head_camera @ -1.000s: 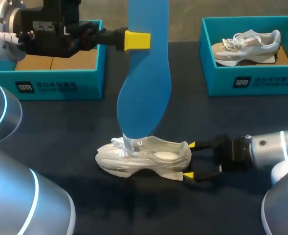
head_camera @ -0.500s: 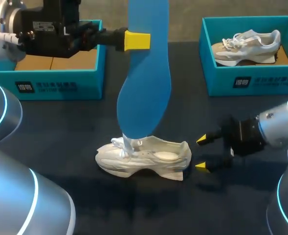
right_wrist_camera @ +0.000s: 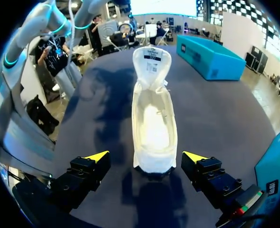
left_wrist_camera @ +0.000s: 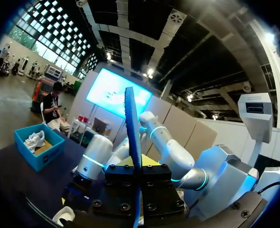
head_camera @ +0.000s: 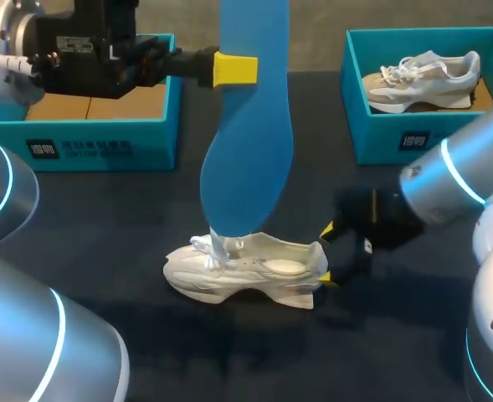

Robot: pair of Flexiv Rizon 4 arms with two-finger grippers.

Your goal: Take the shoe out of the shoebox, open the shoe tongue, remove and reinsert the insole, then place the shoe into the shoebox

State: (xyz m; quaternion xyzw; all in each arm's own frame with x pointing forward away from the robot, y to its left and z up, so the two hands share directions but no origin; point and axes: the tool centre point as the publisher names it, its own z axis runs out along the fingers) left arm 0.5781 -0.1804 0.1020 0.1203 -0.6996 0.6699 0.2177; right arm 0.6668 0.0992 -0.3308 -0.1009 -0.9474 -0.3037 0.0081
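A white shoe (head_camera: 246, 268) stands on its sole on the dark table (head_camera: 104, 218). A long blue insole (head_camera: 248, 142) hangs upright above it, its lower end well clear of the shoe. My left gripper (head_camera: 233, 69) is shut on the insole's upper part; in the left wrist view the insole (left_wrist_camera: 131, 123) stands edge-on out of that gripper (left_wrist_camera: 136, 166). My right gripper (head_camera: 326, 255) stands open at the shoe's heel. In the right wrist view the shoe (right_wrist_camera: 153, 118) points away, opening up, its heel between the spread fingers of the gripper (right_wrist_camera: 146, 157), with gaps on both sides.
An open teal shoebox (head_camera: 87, 138) with a bare cardboard floor stands at the back left. A second teal shoebox (head_camera: 430, 138) at the back right holds another pale shoe (head_camera: 422, 79). The right wrist view shows a teal box (right_wrist_camera: 211, 57) beyond the shoe.
My right arm has risen and turned. Its gripper drew back a little from the heel, then came back to it, still open. Left arm, insole and shoe have not moved.
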